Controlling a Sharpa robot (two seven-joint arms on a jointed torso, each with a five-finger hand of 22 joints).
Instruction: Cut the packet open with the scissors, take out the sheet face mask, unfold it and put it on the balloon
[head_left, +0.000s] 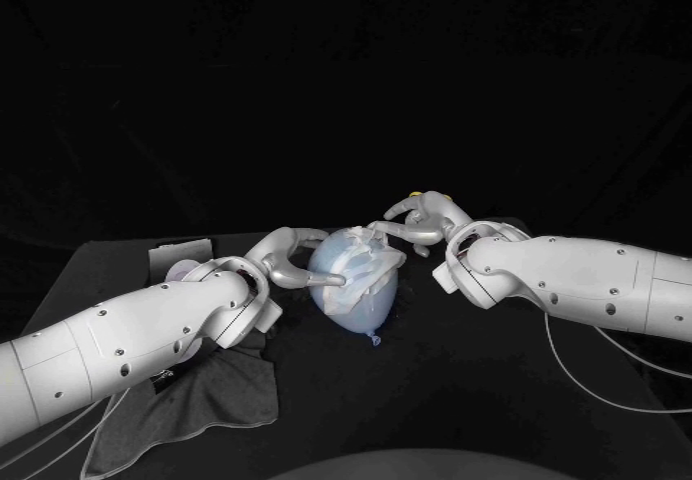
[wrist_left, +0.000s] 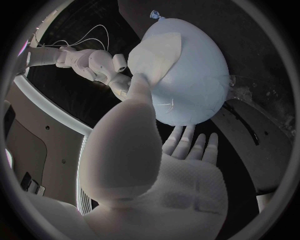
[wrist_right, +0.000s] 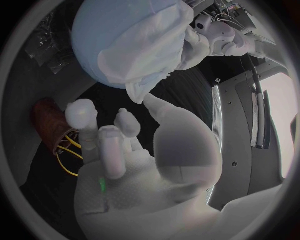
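Black table (head_left: 476, 400) against a dark, unlit background, seen from above, with two white robot arms reaching in from either side.

At the table's middle lies a pale blue balloon (head_left: 369, 306), its knotted end pointing toward the robot. A white sheet mask (head_left: 346, 262) is draped over the balloon's upper part, wrinkled, with one loose fold hanging off the edge.

The left hand (head_left: 286, 255) is against the balloon's left side. In the left wrist view its thumb (wrist_left: 140, 87) presses on the edge of the mask. Its fingers (wrist_left: 187, 142) lie straight and slightly apart just beside the balloon's underside. It grasps nothing.

The right hand (head_left: 418, 222) is at the balloon's far right, with curled fingers clear of the mask. In the right wrist view its fingers are curled and empty. The thumb tip sits just beside the mask's hanging fold; whether it touches is unclear.

A grey cloth (head_left: 202, 395) lies crumpled on the table under the left arm. Crinkled clear plastic (wrist_right: 44, 35) lies on the table near the balloon. A reddish-brown object (wrist_right: 50, 117) with yellow loops sits beside the right hand; what it is cannot be made out.
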